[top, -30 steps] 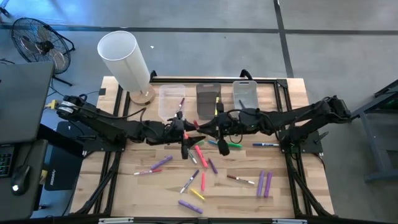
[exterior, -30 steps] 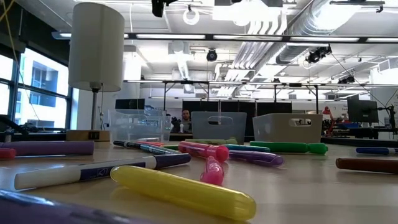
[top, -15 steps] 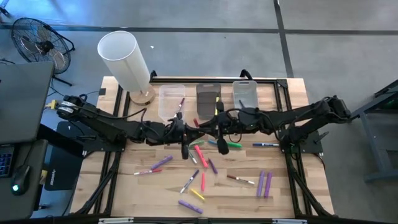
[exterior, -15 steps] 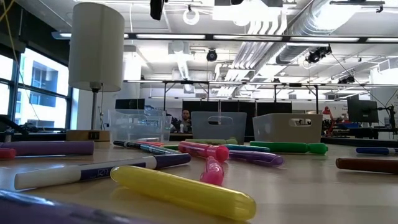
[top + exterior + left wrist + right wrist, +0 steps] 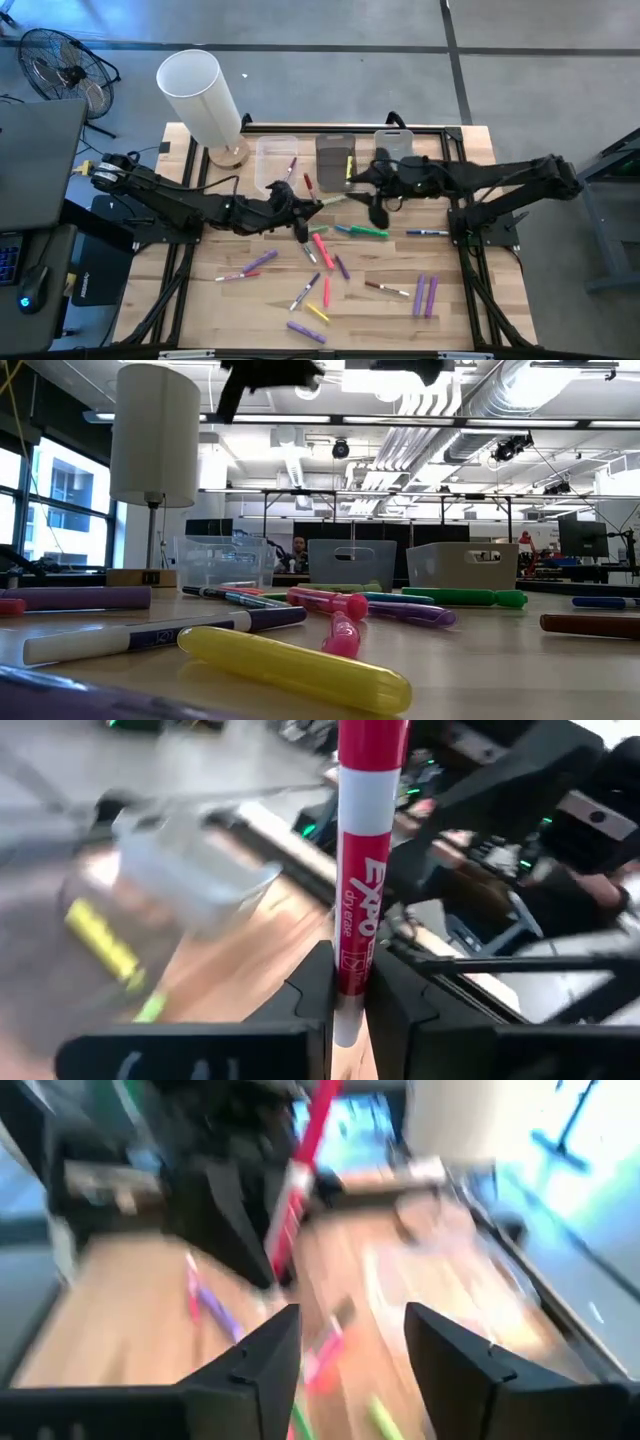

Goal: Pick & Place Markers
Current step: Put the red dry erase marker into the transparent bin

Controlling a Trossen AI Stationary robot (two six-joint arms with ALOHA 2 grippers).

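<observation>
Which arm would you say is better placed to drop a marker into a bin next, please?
Left: its claw is shut on a red marker near the clear bins. The right claw is open and empty.

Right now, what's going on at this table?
Two arms are sorting markers into clear bins. The left claw is shut on a red marker, held up over the middle of the table. The right claw is open and empty beside the middle bin. Many markers lie loose on the wood, such as a green one.
</observation>
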